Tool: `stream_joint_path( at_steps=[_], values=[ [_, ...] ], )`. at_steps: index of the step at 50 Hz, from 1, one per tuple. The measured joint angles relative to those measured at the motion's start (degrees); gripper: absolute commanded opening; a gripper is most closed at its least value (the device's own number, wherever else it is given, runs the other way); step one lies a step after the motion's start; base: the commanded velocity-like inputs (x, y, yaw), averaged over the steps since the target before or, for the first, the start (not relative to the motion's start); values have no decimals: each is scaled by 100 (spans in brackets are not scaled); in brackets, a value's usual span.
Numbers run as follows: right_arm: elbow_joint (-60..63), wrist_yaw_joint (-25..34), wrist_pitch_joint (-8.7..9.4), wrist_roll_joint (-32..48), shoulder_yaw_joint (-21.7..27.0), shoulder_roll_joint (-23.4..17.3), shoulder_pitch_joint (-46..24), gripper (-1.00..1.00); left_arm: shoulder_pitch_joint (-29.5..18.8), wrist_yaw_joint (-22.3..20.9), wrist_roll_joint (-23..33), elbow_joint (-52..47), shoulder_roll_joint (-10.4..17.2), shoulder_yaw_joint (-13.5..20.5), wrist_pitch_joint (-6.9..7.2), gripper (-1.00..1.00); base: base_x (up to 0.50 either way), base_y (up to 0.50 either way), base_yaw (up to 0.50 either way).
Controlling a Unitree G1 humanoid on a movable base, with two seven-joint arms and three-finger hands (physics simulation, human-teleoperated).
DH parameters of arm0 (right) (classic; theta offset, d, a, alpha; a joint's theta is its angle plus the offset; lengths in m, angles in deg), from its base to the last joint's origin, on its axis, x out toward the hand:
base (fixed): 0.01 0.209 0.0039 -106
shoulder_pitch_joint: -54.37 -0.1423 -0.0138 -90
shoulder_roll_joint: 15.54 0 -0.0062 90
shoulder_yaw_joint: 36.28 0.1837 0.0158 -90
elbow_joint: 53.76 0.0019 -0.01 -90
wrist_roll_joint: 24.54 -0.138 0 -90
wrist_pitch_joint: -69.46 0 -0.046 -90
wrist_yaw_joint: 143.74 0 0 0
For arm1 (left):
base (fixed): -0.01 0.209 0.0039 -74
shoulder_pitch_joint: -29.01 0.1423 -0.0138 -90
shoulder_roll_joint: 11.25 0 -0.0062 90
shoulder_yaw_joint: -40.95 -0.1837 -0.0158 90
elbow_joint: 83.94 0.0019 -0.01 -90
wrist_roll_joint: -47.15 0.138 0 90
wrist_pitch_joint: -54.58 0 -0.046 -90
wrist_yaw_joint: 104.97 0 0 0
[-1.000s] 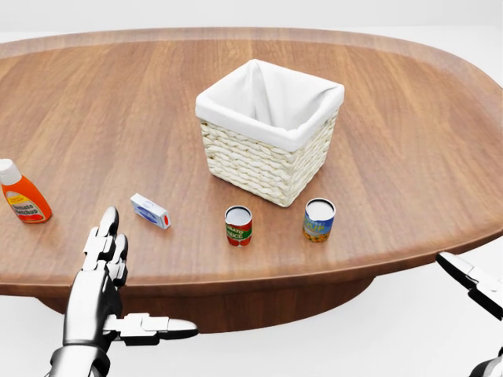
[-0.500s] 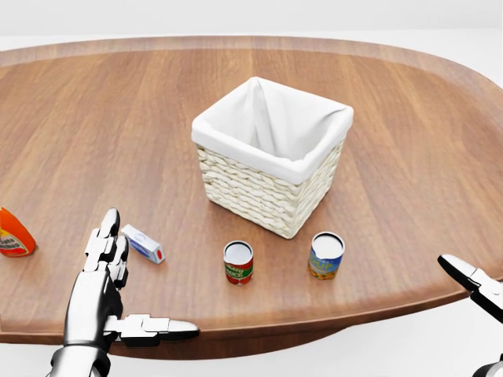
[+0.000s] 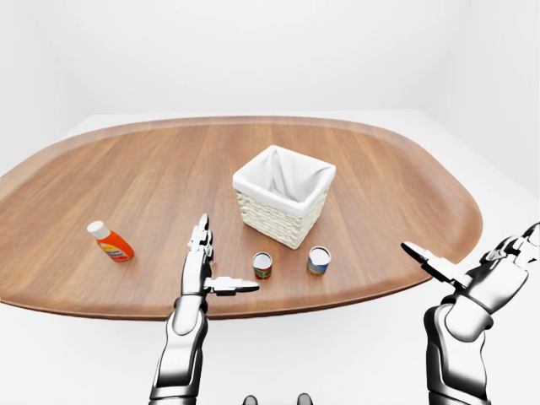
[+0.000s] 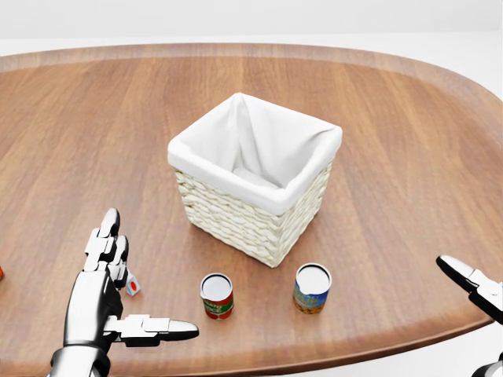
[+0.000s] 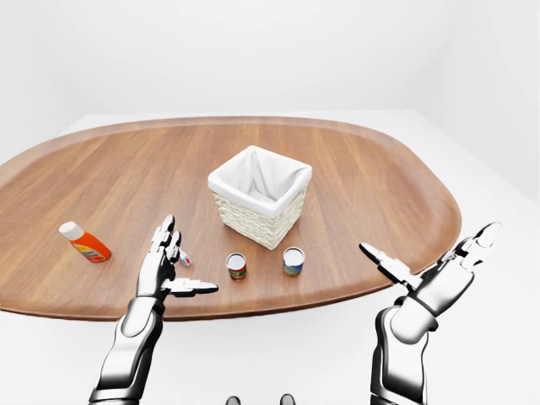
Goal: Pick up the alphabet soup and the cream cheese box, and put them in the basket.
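Note:
In the head view the alphabet soup can (image 4: 312, 288), blue and yellow, stands upright just below the white-lined wicker basket (image 4: 251, 177). A red can (image 4: 217, 295) stands to its left. The cream cheese box (image 5: 183, 258) lies on the table, mostly hidden behind my left hand (image 4: 145, 279) in the head view, where only one end of the cream cheese box (image 4: 132, 284) shows. That hand hovers open over the table's near edge, fingers up and thumb out to the right. My right hand (image 3: 469, 240) is open off the table's right edge, holding nothing.
An orange ketchup bottle (image 3: 110, 241) stands at the left of the oval wooden table (image 4: 409, 118). The table's near rim runs just under both hands. White floor and walls surround the table.
The whole picture has shifted: the camera has moved closer, so the basket and cans sit lower and larger. The box has slipped behind my left hand. Both hands keep their pose.

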Motion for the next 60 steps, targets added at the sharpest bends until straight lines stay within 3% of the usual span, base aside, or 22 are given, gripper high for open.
stream_joint_path(
  at_steps=[17,60],
  values=[
    [-11,0,0,71,-6,7,12,100,-11,0,9,51,5,4,-44,100,20,0,0],
    [-16,0,0,32,1,8,9,100,-5,19,-36,-8,6,29,10,100,21,0,0]
  ],
)
